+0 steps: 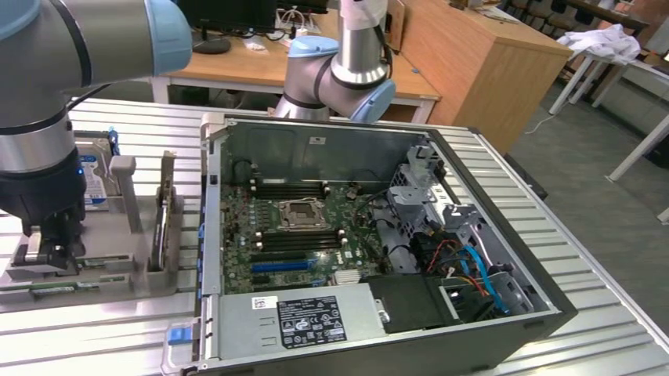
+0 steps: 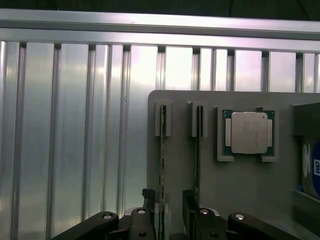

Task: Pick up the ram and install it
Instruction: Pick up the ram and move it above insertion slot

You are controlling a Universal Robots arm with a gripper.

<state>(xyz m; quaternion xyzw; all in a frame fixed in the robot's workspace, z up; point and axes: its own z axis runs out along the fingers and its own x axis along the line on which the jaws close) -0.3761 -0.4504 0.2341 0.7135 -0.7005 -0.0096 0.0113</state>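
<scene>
A ribbed aluminium table (image 2: 75, 150) carries a flat grey holder plate (image 2: 220, 190), at the exterior view's left of the open computer case (image 1: 313, 145). The ram (image 2: 162, 150), a thin board, stands on edge in a narrow slot there, beside a second stick (image 2: 197, 150) and a square silver processor (image 2: 248, 132). The gripper (image 2: 167, 215) has its black fingers apart, straddling the ram.

A robotics lab: wooden desks (image 1: 251, 70) behind a slatted aluminium bench (image 1: 94, 333) carrying an open computer case (image 1: 313, 145)
</scene>
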